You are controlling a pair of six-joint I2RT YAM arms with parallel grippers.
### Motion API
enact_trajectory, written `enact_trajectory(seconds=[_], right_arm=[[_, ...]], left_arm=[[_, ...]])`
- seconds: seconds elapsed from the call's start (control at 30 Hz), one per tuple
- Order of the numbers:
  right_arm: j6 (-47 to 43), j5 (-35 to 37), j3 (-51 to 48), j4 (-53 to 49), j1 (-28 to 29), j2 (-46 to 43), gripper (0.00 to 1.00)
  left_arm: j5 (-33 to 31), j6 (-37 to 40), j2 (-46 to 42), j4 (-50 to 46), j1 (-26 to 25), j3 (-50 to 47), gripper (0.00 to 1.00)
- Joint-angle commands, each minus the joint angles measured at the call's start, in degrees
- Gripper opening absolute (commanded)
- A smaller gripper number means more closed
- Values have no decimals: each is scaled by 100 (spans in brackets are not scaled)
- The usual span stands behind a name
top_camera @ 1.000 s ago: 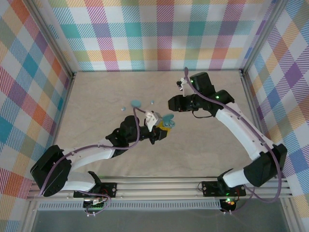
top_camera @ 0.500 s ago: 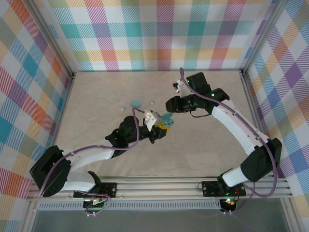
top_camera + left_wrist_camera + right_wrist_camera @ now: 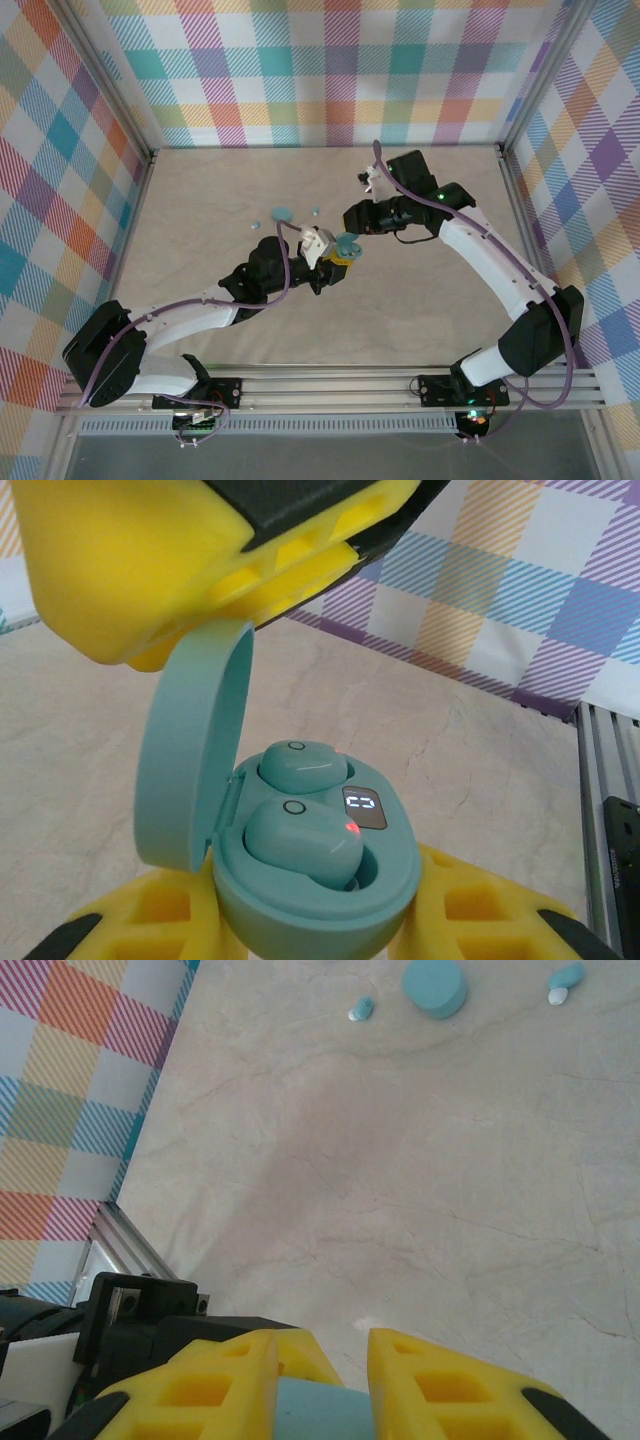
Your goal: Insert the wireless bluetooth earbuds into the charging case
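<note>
Inside plaid walls (image 3: 330, 80), pale marbled tabletop (image 3: 420, 300), 2 earbuds (image 3: 361, 1007) lying loose

Two cases: an open case (image 3: 330, 905) at lower centre and a closed case (image 3: 433, 985) at the top edge. Four earbuds (image 3: 303, 767) (image 3: 300, 845) (image 3: 361, 1008) (image 3: 565, 980): two inside the open case, two loose near the top edge. Two arms (image 3: 190, 320) (image 3: 490, 255).

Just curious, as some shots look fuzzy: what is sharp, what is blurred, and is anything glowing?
Left wrist view: the charging case and the earbuds in it are sharp, a red light glows on the nearer one, the yellow jaws above look soft. Right wrist view: even light, the table veining crisp. Top view: faint shadows, no glare.
</note>
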Motion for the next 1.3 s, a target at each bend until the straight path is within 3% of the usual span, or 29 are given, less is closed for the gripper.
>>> enact_trajectory(seconds=[0.0,0.47,0.97,1.27], right_arm=[[65,-179,-111,-74,-34,-231,31],[48,289,-230,-117,-32,-534,33],[17,186,-38,-110,-59,-103,33],[92,-312,-68,-170,-58,60,32]], left_arm=[[-106,98,-58,64,-56,126,6],[-181,126,-144,-24,-59,131,6],[-23,152,-87,-110,-53,221,6],[-130,247,-113,-234,-55,310,6]])
